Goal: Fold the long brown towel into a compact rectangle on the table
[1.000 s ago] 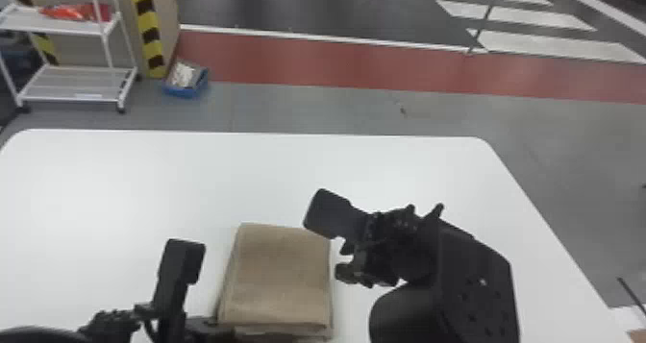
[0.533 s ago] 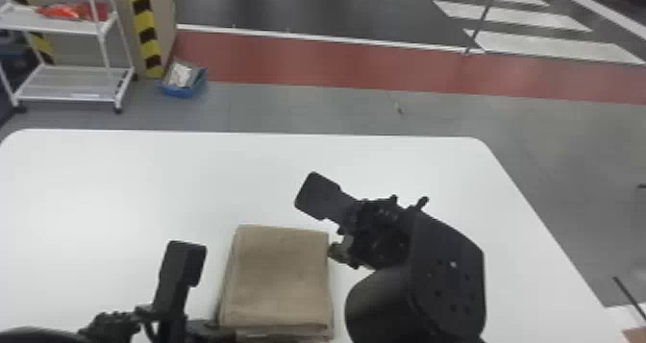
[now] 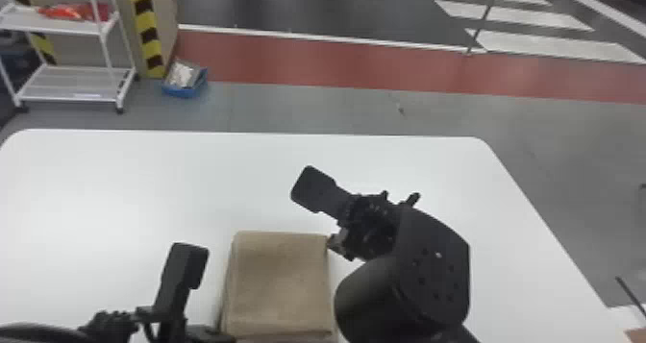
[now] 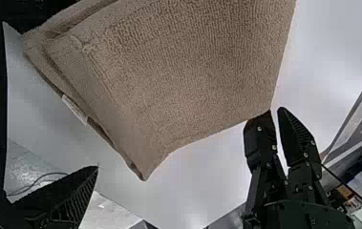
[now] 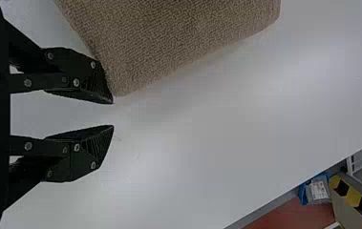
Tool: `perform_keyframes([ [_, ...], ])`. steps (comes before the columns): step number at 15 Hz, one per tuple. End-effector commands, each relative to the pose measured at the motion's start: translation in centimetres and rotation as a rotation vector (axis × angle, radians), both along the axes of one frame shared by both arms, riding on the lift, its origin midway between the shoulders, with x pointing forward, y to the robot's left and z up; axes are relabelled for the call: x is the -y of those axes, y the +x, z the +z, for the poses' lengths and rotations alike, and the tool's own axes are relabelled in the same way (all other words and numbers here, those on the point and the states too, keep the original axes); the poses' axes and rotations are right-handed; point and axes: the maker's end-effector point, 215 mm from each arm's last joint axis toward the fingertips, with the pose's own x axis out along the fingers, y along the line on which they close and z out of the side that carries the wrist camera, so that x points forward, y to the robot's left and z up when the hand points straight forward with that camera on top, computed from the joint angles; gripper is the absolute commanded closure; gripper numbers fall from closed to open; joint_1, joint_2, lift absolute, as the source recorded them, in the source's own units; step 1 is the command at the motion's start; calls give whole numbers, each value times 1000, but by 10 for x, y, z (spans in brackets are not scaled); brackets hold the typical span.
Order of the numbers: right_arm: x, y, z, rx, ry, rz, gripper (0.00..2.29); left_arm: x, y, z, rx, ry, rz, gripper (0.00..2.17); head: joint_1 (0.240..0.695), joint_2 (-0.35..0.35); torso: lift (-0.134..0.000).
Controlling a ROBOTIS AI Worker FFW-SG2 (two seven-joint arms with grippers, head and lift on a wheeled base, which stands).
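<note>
The brown towel (image 3: pixel 281 284) lies folded into a stacked, nearly rectangular pad near the table's front edge. Left of it is my left gripper (image 3: pixel 198 300), fingers wide apart, one low by the towel's left side. My right gripper (image 3: pixel 321 218) stands at the towel's far right corner, its fingers parted with nothing between them. Seen from the left wrist, the towel (image 4: pixel 183 71) shows layered edges beside the left gripper (image 4: pixel 85 86). In the right wrist view, one finger of the right gripper (image 5: pixel 113 114) is right at a corner of the towel (image 5: pixel 178 38).
The white table (image 3: pixel 144 188) extends beyond and to both sides of the towel. Past its far edge, a white wheeled shelf (image 3: pixel 72 82) and a blue bin (image 3: pixel 185 80) stand on the floor at the left.
My right gripper has shifted left and somewhat away from the robot, around the towel's far right corner. The left gripper and the towel look the same as before.
</note>
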Motion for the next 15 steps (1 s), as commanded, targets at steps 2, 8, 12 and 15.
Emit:
perform_keyframes([
  [2, 3, 6, -2, 3, -10, -15, 839, 2, -2, 1, -12, 2, -10, 80, 695, -194, -124],
  [8, 12, -4, 22, 17, 102, -91, 839, -1, 2, 2, -7, 8, 0, 90, 695, -210, -124],
  [12, -33, -26, 34, 10, 196, -49, 839, 3, 5, 5, 2, 7, -4, 87, 695, -203, -124],
  [15, -55, -38, 17, -34, 184, -9, 836, 0, 5, 4, 0, 9, -1, 87, 695, -157, -124],
])
